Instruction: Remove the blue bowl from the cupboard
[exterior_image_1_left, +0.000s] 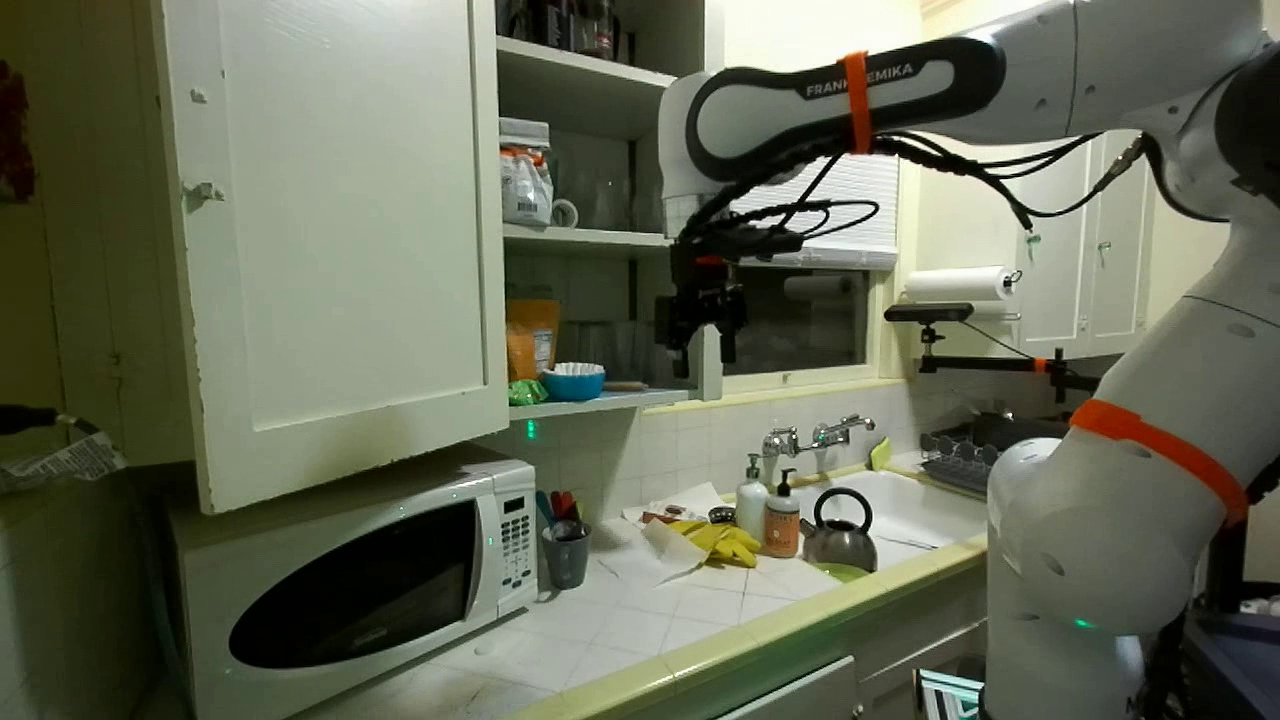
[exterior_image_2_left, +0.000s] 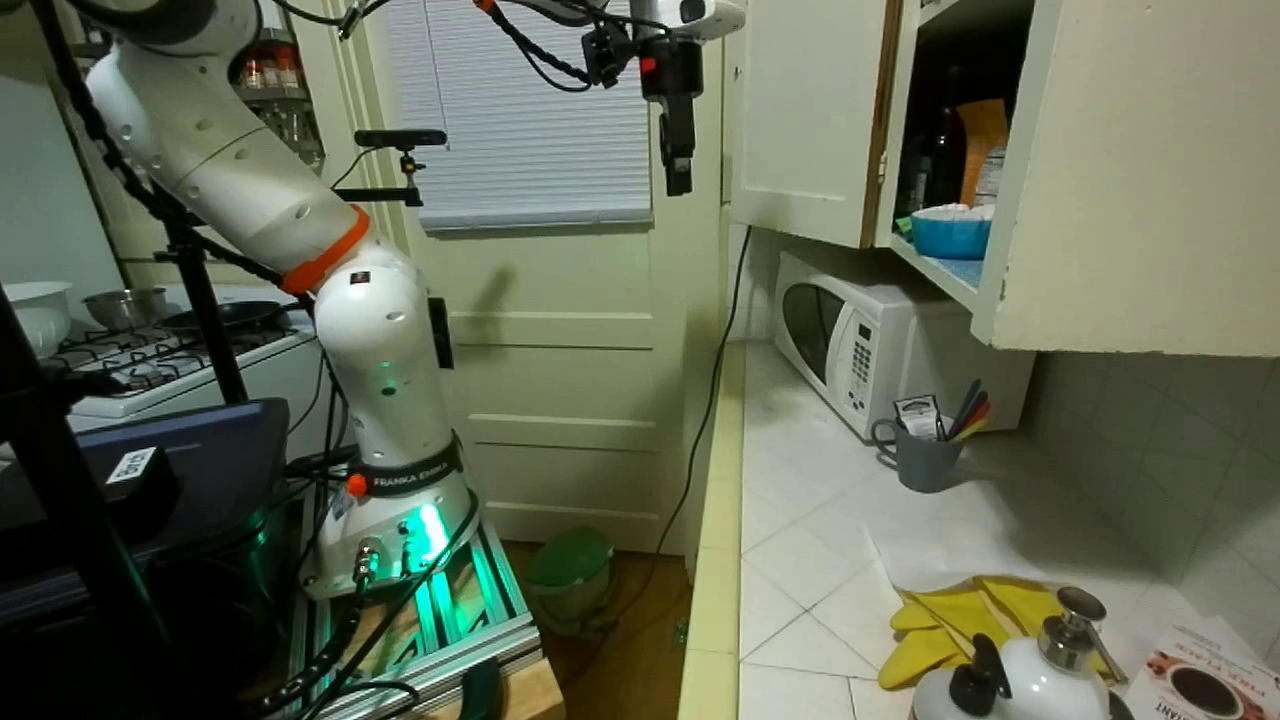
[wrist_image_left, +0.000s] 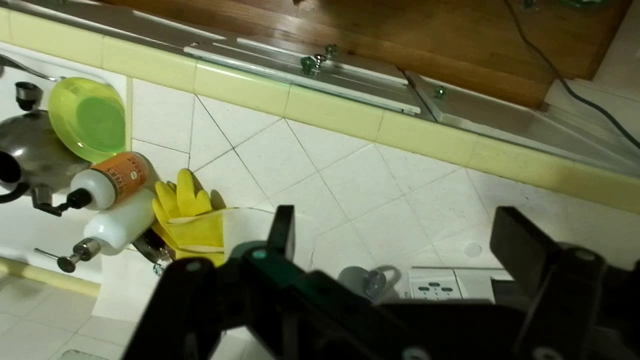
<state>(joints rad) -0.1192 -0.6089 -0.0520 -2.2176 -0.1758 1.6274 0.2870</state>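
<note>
One end effector (wrist_image_left: 394, 225), one shelved blue bowl (exterior_image_1_left: 574, 385).

— Where's the blue bowl (exterior_image_1_left: 574, 386)?
— In the cupboard (exterior_image_1_left: 600, 237), upright on the bottom shelf (exterior_image_1_left: 600, 404), at six o'clock of the opening in both exterior views.
— What's it like?
— Small, round, shallow; blue sides, white and ruffled along the top.
— And the cupboard?
— White, with shelves; its panelled door (exterior_image_1_left: 350, 220) stands open at nine o'clock from them, paint chipped along the edge.
</note>
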